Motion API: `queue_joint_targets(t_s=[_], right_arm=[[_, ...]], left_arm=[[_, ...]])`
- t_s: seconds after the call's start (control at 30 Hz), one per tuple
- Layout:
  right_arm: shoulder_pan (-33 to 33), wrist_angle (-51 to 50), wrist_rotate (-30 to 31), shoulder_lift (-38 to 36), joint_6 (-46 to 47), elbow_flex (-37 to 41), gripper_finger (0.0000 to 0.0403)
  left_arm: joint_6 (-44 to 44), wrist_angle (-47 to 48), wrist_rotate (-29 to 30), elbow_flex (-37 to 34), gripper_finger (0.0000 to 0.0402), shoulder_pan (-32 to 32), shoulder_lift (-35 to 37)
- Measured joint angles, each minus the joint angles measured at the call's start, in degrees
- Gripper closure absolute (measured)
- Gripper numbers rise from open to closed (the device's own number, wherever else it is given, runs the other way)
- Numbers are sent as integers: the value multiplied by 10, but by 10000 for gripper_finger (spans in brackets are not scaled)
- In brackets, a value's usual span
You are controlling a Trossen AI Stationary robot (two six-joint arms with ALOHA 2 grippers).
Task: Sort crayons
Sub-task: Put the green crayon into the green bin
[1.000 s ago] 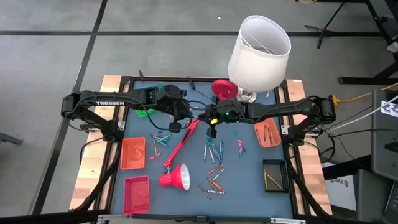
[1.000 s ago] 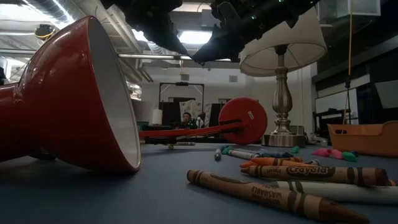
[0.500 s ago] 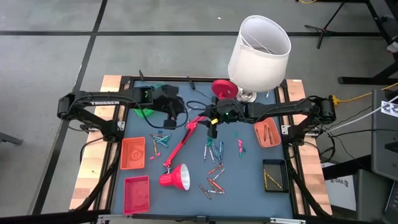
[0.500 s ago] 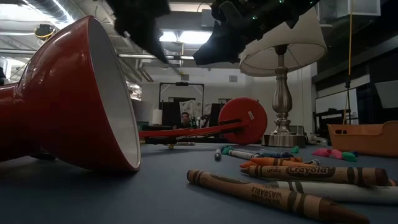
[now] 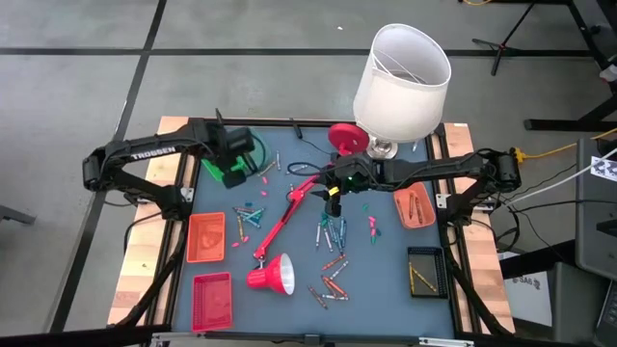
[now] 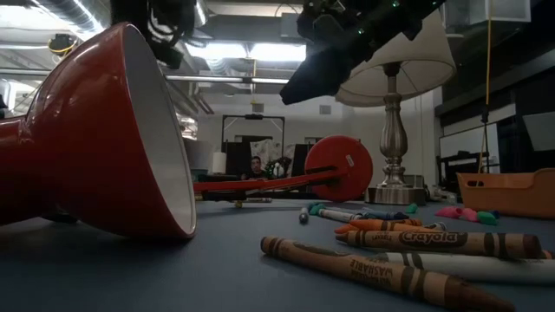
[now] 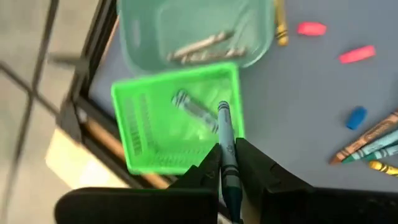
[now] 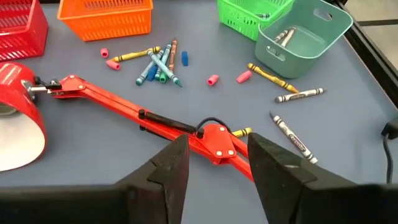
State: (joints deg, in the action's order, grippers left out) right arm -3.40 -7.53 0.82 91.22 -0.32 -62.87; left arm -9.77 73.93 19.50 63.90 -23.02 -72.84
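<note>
above the bright green basket (image 7: 177, 121), the left gripper (image 7: 229, 163) is pinching a teal crayon (image 7: 227, 149) upright. the right gripper (image 8: 217, 163) is hovering with fingers spread wide over the red lamp arm (image 8: 140, 115), beyond that basket, other crayons (image 5: 331, 234) scattered nearby.

Teal crayon held between left claw's (image 7: 235, 163) fingers

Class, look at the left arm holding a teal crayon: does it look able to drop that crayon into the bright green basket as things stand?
Probably yes. The left gripper holds the teal crayon above the green basket, whose open top looks unobstructed.
</note>
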Motion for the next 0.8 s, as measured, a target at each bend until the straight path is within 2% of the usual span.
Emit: queue_joint_targets(t_s=[0.17,0.43,0.8], right_arm=[[0,0,0,0,-2,0,240],[0,0,0,0,-2,0,239],[0,1,0,0,-2,0,239]], left_arm=[[-72,18,15,0,386,-42,0],[-107,-4,11,0,386,-93,0],[-142,-6,4,-1,386,-110,-11]])
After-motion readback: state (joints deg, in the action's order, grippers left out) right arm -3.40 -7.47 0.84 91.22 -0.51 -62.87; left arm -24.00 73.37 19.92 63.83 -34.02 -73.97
